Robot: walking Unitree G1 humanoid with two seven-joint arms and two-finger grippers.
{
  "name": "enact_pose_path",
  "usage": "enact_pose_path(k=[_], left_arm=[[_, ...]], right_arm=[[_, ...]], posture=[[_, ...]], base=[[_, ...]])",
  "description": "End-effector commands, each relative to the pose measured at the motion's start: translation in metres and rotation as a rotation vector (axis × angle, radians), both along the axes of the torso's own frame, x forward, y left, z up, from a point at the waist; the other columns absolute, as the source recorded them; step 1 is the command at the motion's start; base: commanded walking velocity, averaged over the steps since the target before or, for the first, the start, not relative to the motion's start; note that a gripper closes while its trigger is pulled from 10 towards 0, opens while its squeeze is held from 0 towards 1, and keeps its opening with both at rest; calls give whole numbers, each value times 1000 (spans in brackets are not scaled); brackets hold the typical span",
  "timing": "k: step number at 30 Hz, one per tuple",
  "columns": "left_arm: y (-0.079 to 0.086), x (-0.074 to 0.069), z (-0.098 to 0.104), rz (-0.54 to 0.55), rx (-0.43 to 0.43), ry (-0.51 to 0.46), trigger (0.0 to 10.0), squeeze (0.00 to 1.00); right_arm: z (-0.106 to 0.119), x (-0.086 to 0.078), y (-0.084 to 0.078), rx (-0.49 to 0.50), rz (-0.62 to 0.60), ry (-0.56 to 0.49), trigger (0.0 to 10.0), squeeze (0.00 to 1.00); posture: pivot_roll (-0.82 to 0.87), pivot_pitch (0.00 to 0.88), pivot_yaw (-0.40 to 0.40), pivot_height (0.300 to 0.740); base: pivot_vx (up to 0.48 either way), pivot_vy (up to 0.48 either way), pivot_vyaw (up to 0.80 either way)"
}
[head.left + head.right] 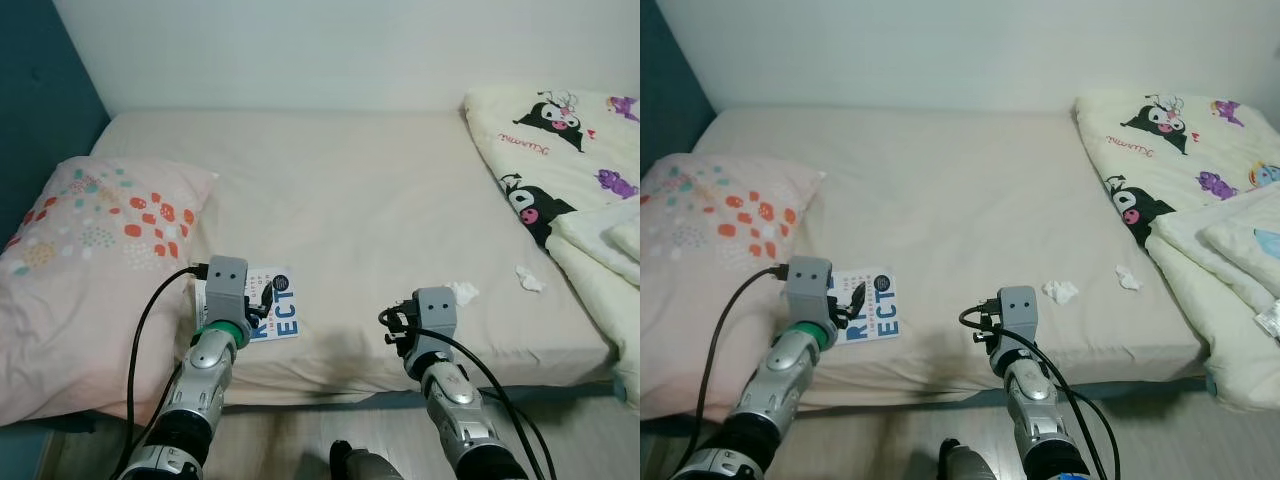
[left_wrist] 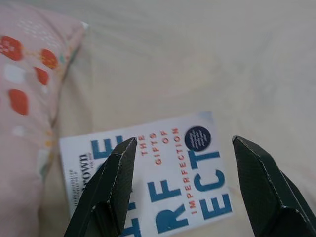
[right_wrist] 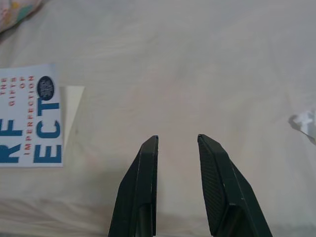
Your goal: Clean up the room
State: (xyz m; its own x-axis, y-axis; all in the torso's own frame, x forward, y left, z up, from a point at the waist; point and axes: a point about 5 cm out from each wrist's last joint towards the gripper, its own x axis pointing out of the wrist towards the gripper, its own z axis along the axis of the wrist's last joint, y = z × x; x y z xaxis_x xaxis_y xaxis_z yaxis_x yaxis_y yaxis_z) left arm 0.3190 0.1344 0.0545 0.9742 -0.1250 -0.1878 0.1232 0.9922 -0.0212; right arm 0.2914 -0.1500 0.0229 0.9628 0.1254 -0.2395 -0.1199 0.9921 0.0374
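Observation:
A white book (image 1: 277,306) with blue letters lies flat near the front edge of the beige bed (image 1: 340,190), just beside the pillow. My left gripper (image 2: 183,143) hovers right above it, open wide, with the cover (image 2: 168,177) showing between its two fingers and nothing held. To the right of the book, my right gripper (image 3: 177,138) hangs over bare sheet by the bed's front edge. Its fingers stand a narrow gap apart with nothing between them. Two crumpled white tissues (image 1: 463,291) (image 1: 529,279) lie on the sheet further right.
A pink pillow (image 1: 90,260) with orange dots covers the bed's left end. A cream cartoon-print blanket (image 1: 570,170) is heaped along the right side. A teal wall (image 1: 40,90) stands at the left, and wooden floor (image 1: 300,440) shows below the bed edge.

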Motion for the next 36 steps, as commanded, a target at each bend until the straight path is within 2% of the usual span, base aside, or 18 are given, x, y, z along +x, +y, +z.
enact_pose_path(k=[1,24,36], left_arm=[[0,-4,-6,-9,18,24,10000,0],[-4,-6,-8,-33,31,54,10000,0],[-2,-6,-8,-33,35,61,10000,0]], right_arm=[[-5,-4,2,-7,15,25,10000,0],[-10,-11,-2,7,-15,37,10000,0],[-9,-9,-6,6,-24,38,10000,0]], posture=[[5,69,16,740],[-7,92,43,740],[-7,99,51,740]], base=[[0,-345,0],[0,-416,0],[0,-433,0]])
